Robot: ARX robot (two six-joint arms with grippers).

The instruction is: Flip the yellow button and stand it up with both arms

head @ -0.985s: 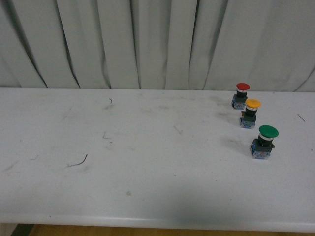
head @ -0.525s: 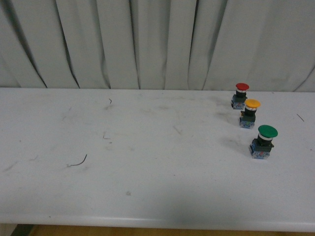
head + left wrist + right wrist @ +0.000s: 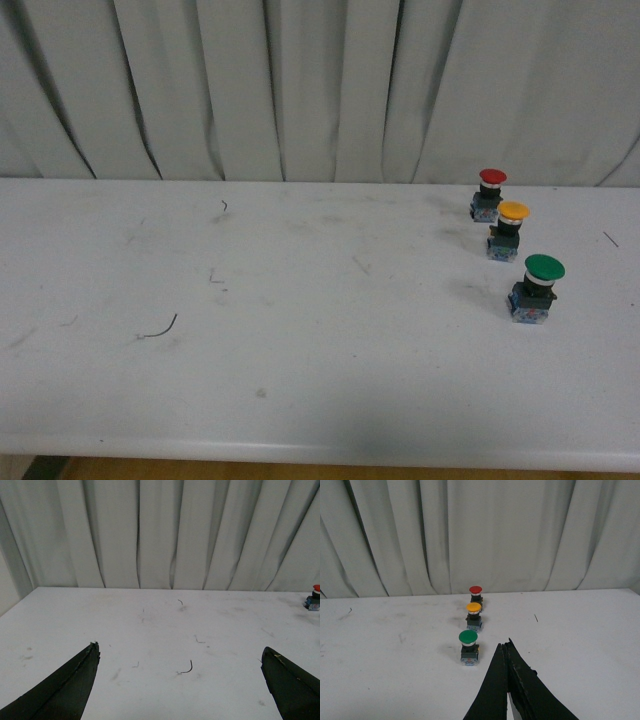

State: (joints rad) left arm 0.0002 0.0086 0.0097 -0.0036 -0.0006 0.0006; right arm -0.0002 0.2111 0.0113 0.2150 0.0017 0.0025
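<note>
**Three buttons lined up on the right, both arms hanging back**

From my seat, the yellow button (image 3: 513,229) stands upright, cap up, far right on the desk (image 3: 300,330). It sits between the red button (image 3: 490,193) farther back and the green button (image 3: 538,287) nearer to me, each a bit apart. My left gripper (image 3: 180,652) has its fingers (image 3: 75,680) spread wide over bare desk, grasping nothing. The right gripper (image 3: 506,647) has its fingers pressed together, empty, just right of the green one.
</note>
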